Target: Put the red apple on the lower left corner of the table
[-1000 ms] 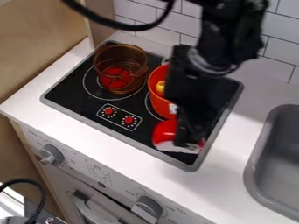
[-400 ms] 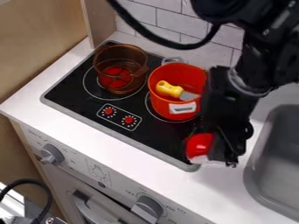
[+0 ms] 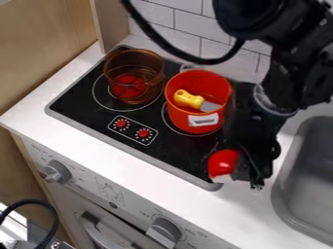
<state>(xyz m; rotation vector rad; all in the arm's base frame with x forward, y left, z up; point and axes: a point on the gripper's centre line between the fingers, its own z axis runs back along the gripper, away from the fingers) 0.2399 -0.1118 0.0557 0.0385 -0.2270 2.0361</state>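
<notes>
We are listing one red apple [image 3: 222,162], which the black gripper [image 3: 239,170] is grasping at the cooktop's [image 3: 177,156] lower right corner, near the sink [image 3: 282,187]. We are also counting one red pot [image 3: 184,116] holding a yellow-handled knife [image 3: 189,99], and one brown see-through pot [image 3: 135,63].

The black WidowX arm [image 3: 286,80] is seen at upper right; its two-finger gripper [image 3: 241,170] is angled downward, right of centre, clamped in a grip.
</notes>
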